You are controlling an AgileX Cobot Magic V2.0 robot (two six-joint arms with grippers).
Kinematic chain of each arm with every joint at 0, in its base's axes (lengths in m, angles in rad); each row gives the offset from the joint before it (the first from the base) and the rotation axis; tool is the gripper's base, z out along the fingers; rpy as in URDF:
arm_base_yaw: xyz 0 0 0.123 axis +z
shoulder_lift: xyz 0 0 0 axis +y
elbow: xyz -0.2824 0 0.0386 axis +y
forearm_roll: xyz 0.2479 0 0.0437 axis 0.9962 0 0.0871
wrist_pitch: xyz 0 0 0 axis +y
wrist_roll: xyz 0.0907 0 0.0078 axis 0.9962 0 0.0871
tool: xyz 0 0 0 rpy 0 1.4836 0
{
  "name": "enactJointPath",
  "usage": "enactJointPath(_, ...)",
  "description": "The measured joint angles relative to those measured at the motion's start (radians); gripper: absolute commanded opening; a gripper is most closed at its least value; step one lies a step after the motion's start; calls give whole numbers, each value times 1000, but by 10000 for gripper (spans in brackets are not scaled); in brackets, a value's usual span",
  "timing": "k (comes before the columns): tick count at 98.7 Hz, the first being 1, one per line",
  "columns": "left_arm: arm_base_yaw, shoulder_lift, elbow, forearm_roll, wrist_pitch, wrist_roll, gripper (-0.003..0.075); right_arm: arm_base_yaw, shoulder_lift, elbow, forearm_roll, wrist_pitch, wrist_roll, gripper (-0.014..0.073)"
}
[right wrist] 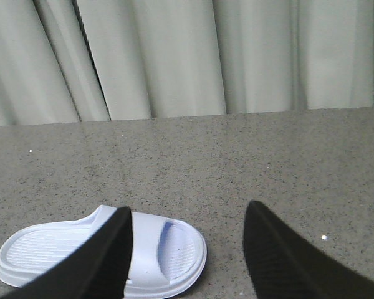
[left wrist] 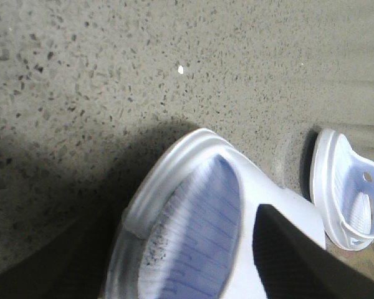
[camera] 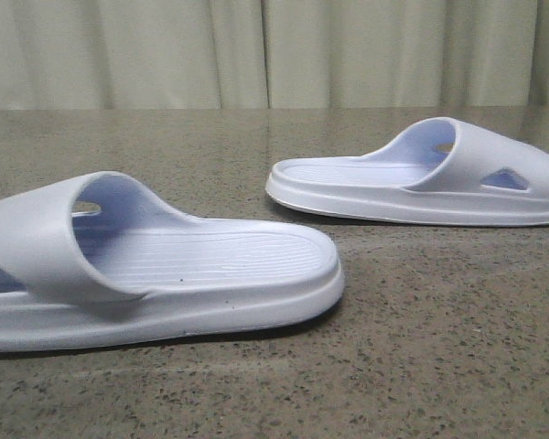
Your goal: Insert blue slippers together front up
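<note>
Two pale blue slippers lie sole-down on the speckled stone table [camera: 421,311]. One slipper [camera: 156,261] is near at the left, and the other slipper [camera: 421,178] is farther back at the right. Neither gripper shows in the front view. In the left wrist view my left gripper [left wrist: 187,240] is open just over the near slipper [left wrist: 199,199], with one dark finger [left wrist: 299,261] across its strap side. The other slipper [left wrist: 352,193] lies beyond. My right gripper [right wrist: 187,215] is wide open and empty above the table. The right slipper [right wrist: 162,249] lies partly behind one finger [right wrist: 93,261].
A pale pleated curtain [camera: 274,50] hangs behind the table's far edge. Bare stone table surface lies between the two slippers [camera: 375,274]. A small white speck [left wrist: 181,70] lies on the table.
</note>
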Motion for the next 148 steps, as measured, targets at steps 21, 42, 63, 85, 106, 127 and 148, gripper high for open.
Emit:
enactJointPath(21, 0, 0, 0, 0, 0, 0, 365, 0, 0, 0, 0, -4, 0, 340)
enactJointPath(42, 0, 0, 0, 0, 6, 0, 251, 0, 0, 0, 0, -8, 0, 340)
enactJointPath(63, 0, 0, 0, 0, 10, 0, 138, 0, 0, 0, 0, -8, 0, 340)
enactJointPath(85, 0, 2, 0, 0, 10, 0, 23, 0, 0, 0, 0, -18, 0, 340)
enactJointPath(106, 0, 2, 0, -5, 4, 0, 16, 0, 0, 0, 0, -36, 0, 340)
enactJointPath(127, 0, 2, 0, -93, -39, 47, 16, 0, 0, 0, 0, -45, 0, 340)
enactJointPath(148, 0, 2, 0, -299, -29, 205, 16, 0, 0, 0, 0, -45, 0, 340)
